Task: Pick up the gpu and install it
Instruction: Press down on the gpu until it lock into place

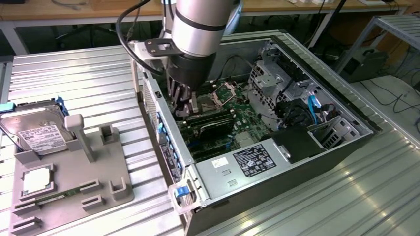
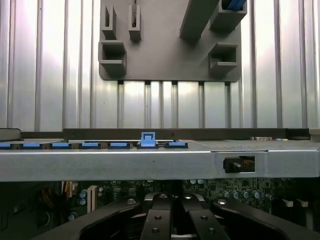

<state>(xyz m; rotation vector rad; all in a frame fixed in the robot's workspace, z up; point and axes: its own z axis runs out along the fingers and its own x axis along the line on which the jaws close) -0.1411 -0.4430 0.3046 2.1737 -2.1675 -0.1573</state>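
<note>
On the exterior view's left, tray [image 1: 98, 182] carrying drive [image 1: 36, 130] and CPU [image 1: 37, 179]; rightward, inside case [image 1: 341, 93], claw [image 1: 184, 109] pressed together over motherboard [image 1: 246, 120], gpu [image 1: 208, 129] seemingly just beneath, seating unclear.

Dark gpu [image 1: 208, 127], apparently inside case [image 1: 282, 196]

Labels on power supply [image 1: 253, 161], hard drive [image 1: 41, 135]: print unreadable.
</note>
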